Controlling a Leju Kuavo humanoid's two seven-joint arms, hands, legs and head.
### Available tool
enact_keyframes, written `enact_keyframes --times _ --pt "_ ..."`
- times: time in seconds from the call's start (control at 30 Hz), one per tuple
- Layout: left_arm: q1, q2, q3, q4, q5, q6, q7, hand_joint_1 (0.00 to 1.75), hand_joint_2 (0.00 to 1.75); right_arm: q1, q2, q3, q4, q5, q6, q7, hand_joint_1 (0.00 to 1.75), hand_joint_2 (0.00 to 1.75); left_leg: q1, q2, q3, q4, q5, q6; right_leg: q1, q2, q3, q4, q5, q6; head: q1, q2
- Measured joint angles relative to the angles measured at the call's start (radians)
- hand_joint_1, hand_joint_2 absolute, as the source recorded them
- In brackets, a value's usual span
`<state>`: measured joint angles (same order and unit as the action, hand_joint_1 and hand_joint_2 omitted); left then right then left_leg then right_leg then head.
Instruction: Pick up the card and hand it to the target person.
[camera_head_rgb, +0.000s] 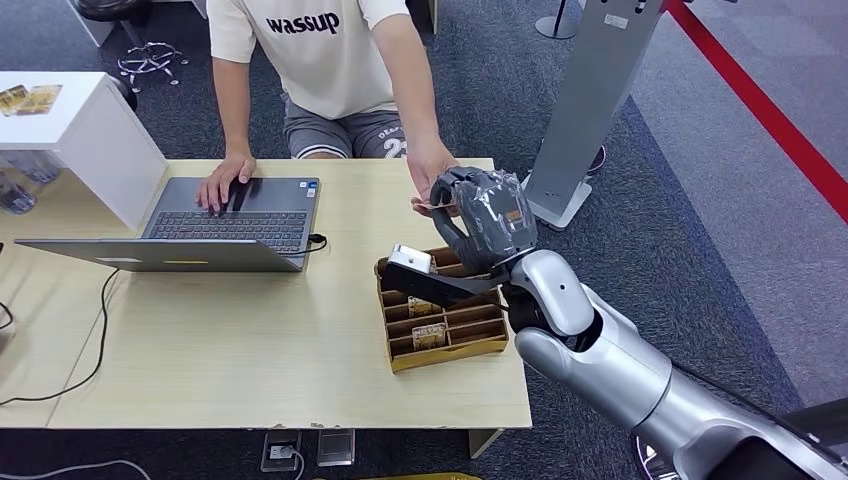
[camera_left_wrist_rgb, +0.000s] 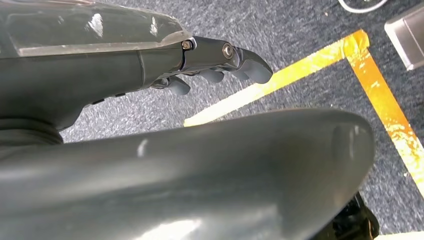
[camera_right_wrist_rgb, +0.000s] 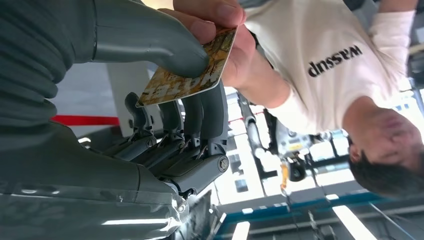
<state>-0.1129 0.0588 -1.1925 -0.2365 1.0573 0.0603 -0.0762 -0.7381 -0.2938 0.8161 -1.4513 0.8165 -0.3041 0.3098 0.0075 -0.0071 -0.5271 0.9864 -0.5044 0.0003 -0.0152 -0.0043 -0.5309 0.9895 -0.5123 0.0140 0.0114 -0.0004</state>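
My right hand (camera_head_rgb: 490, 212) is raised over the far right of the table, in front of the seated person (camera_head_rgb: 330, 60). It pinches a gold patterned card (camera_right_wrist_rgb: 187, 72) between thumb (camera_right_wrist_rgb: 150, 37) and fingers (camera_right_wrist_rgb: 200, 115). The person's hand (camera_head_rgb: 432, 172) reaches to my hand, and its fingertips (camera_right_wrist_rgb: 215, 17) also pinch the card's far end. In the head view a sliver of the card (camera_head_rgb: 428, 206) pokes out beside my hand. My left hand (camera_left_wrist_rgb: 220, 62) hangs low over the carpet with its fingers curled and nothing in it.
A wooden divided card box (camera_head_rgb: 445, 315) with several cards stands under my right forearm. An open laptop (camera_head_rgb: 215, 225), with the person's other hand on it, occupies the table's left. A white shelf (camera_head_rgb: 85, 130) stands far left. A grey post (camera_head_rgb: 590, 100) rises beyond the table's right end.
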Motion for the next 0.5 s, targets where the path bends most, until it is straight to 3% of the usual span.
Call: enact_keyframes --times 0.1,0.23,0.5 --pt "-0.003 0.0 0.0 0.0 0.001 -0.017 0.001 0.0 0.0 0.002 0.01 -0.004 0.072 0.014 -0.068 -0.082 1.33 1.75 0.0 0.0 0.0 0.0 0.0 0.0 0.0 0.0 0.0 0.0 0.0 0.0 0.0 0.0" --pt "-0.004 0.0 0.0 0.0 0.002 -0.024 0.0 0.0 0.0 0.006 0.025 -0.007 0.148 0.023 -0.115 -0.118 0.0 1.75 0.0 0.0 0.0 0.0 0.0 0.0 0.0 0.0 0.0 0.0 0.0 0.0 0.0 0.0" --pt "-0.005 0.0 0.0 0.0 0.012 -0.003 -0.002 0.0 0.0 0.019 0.054 -0.009 0.244 -0.096 -0.155 -0.186 0.0 1.75 0.0 0.0 0.0 0.0 0.0 0.0 0.0 0.0 0.0 0.0 0.0 0.0 0.0 0.0"
